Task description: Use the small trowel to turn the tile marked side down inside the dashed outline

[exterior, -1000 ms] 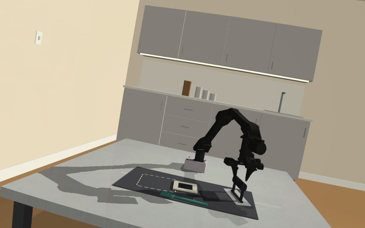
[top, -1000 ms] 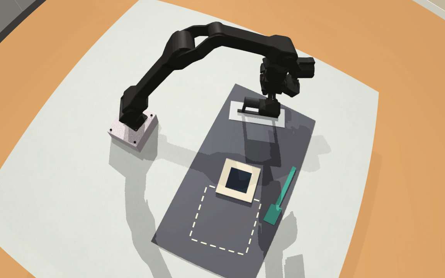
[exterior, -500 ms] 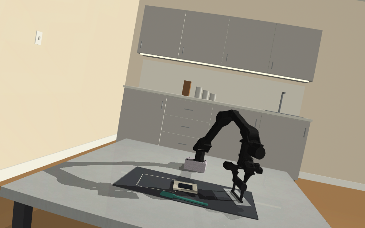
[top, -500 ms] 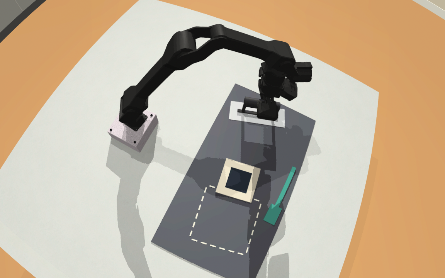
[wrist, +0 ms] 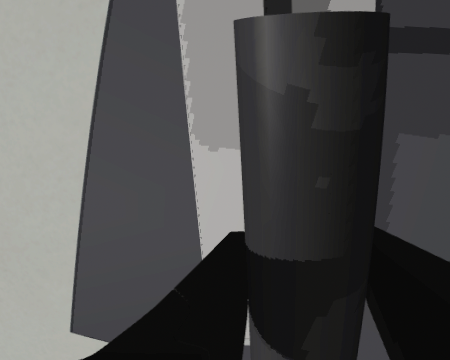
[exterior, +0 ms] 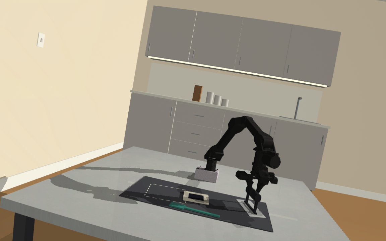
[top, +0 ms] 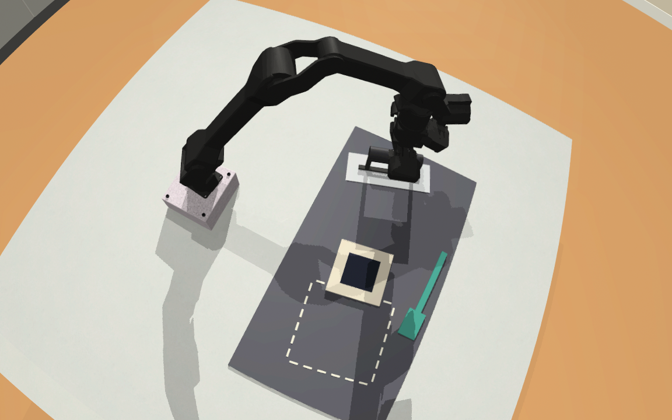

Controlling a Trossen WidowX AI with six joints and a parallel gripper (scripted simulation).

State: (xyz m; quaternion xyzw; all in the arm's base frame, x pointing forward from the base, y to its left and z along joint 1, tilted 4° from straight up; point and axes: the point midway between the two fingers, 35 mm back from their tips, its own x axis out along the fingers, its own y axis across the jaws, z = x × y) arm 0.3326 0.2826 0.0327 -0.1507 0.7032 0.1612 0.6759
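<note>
My gripper is shut on the black cylindrical handle of a trowel. Two posts join the handle to its flat white blade, which appears to lie on the mat. The fingers sit on either side of the handle, near one end; in the top view the gripper hides that end. The cream tile lies with its dark marked square up. It overlaps the near-arm end of the dashed outline and lies mostly outside it. The wrist view does not show the tile.
A green spatula-like tool lies along the mat's edge, beside the tile and outline. The dark grey mat lies on the pale table. The arm's base block stands to the side of the mat.
</note>
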